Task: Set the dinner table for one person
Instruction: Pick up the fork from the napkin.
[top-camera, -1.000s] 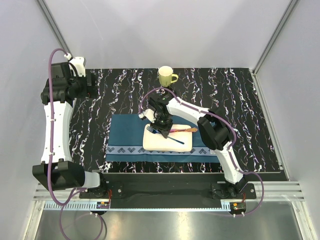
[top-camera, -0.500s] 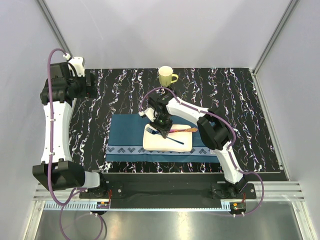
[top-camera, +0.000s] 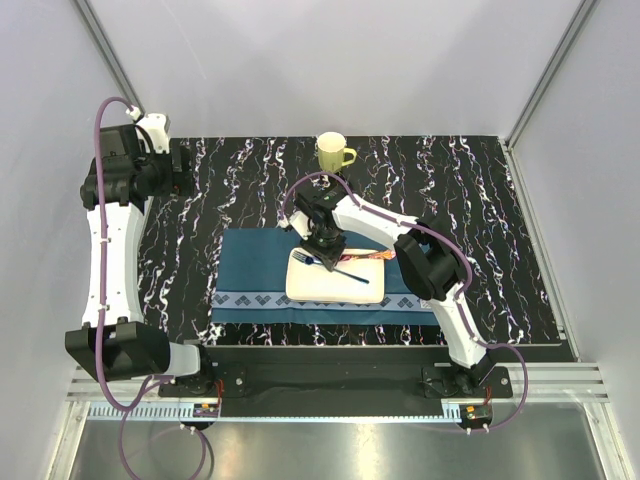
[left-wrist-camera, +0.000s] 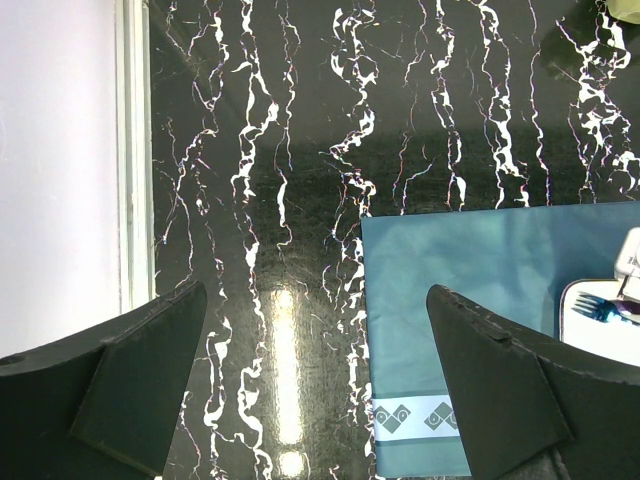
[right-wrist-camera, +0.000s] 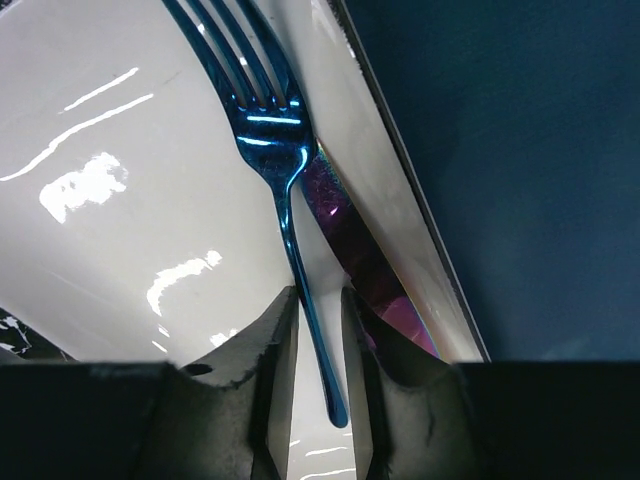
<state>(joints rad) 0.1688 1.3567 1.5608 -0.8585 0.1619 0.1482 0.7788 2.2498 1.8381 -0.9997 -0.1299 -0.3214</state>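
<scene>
The fork has shifted slightly on the plate, its handle between the right gripper's narrowly parted jaws.

Lab cell: white enclosure walls, aluminium framing

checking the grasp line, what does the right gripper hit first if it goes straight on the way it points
Probably the blue fork: the right gripper straddles its handle, with the white plate just beneath. One finger may meet the purple knife as soon; depth is unclear.
</scene>
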